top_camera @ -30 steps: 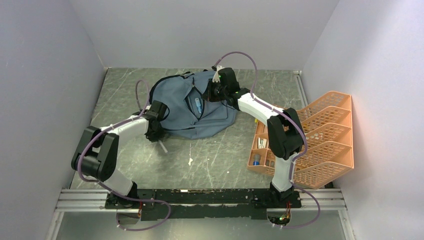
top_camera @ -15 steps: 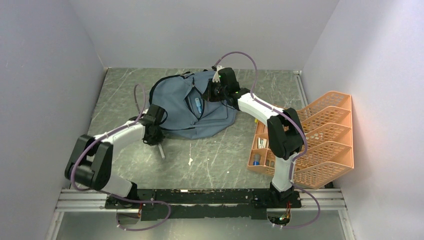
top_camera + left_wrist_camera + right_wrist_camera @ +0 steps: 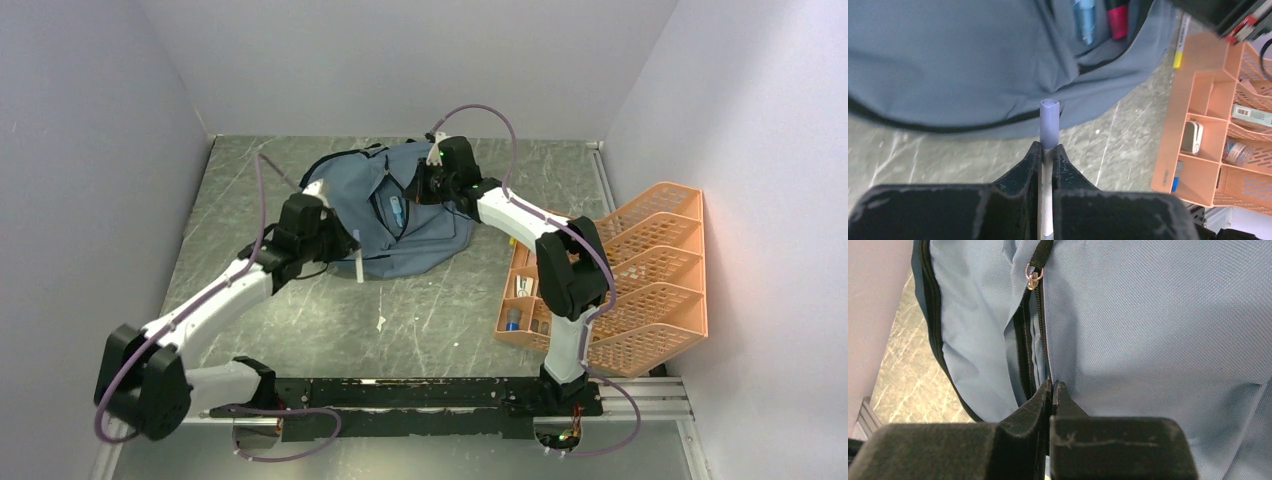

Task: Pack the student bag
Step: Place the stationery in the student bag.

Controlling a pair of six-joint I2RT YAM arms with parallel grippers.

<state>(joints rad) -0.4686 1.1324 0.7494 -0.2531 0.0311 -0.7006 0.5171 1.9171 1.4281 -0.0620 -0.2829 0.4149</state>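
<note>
Left pincer [image 3: 1047,150], clamped on pen [image 3: 1049,120], lifted to student bag [image 3: 948,55] edge (right pincer [image 3: 1052,389] pinching zip edge).

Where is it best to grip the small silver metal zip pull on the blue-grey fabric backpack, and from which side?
Probably pinch the small silver metal zip pull by its two narrow edges, approaching square to the blue-grey fabric backpack: it lies flat on the cloth.

The left end effector [image 3: 342,248] holds a pale pen [image 3: 357,265] at the near edge of the backpack [image 3: 430,225]. The right end effector [image 3: 420,185] rests at its open pocket.
</note>
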